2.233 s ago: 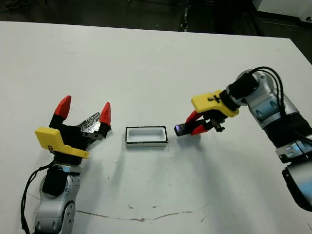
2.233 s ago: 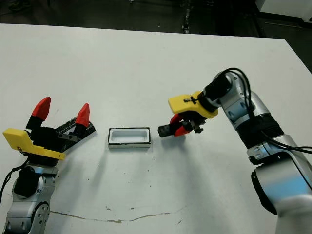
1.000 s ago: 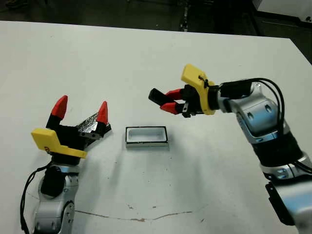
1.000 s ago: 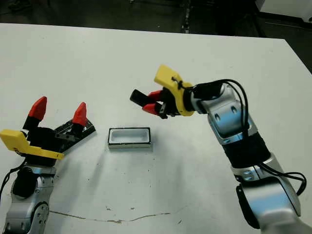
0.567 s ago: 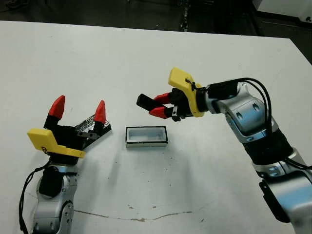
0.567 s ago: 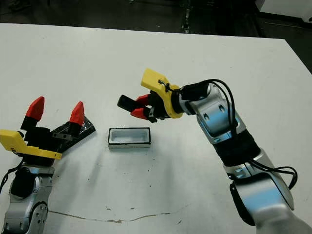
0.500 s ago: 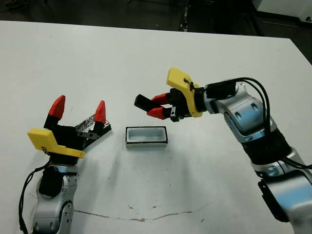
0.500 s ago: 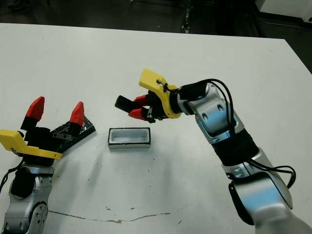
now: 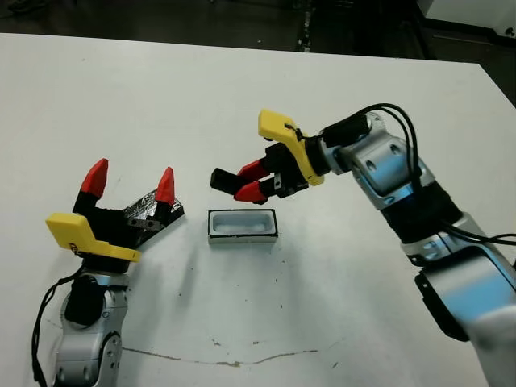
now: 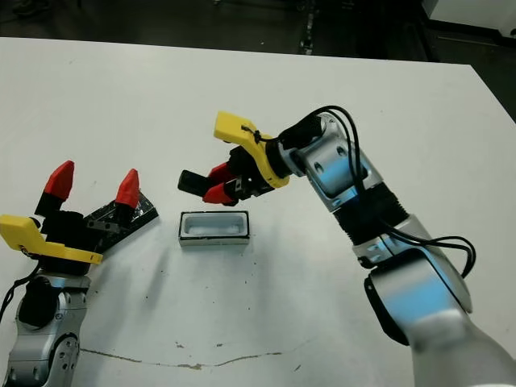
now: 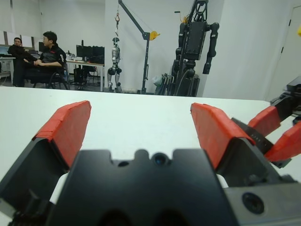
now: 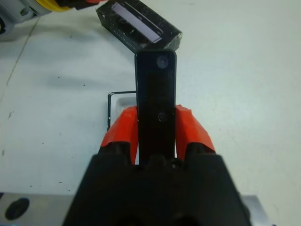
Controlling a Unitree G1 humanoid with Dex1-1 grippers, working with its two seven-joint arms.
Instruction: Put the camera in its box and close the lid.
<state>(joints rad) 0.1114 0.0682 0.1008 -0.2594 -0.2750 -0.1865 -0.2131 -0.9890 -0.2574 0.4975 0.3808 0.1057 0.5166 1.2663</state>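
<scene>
The camera [image 9: 220,179], a slim black bar, sticks out leftward from my right gripper [image 9: 245,182], which is shut on it. It hangs in the air just over the far left corner of the box [image 9: 242,225], a white-lined tray lying open on the table. In the right wrist view the camera [image 12: 156,89] stands between the red fingers [image 12: 120,133], with the box rim [image 12: 117,100] partly hidden behind it. The speckled lid [image 9: 153,210] lies flat to the left of the box, partly hidden by my open left gripper [image 9: 131,182], which holds nothing.
A thin dark scuff line [image 9: 218,359] runs along the table near its front edge. In the left wrist view two people [image 11: 33,56] sit at desks far beyond the table, among robot stands [image 11: 195,42].
My right gripper has carried the camera up from the table and leftward, from the right of the box to above its far left corner. The left gripper and lid stay put.
</scene>
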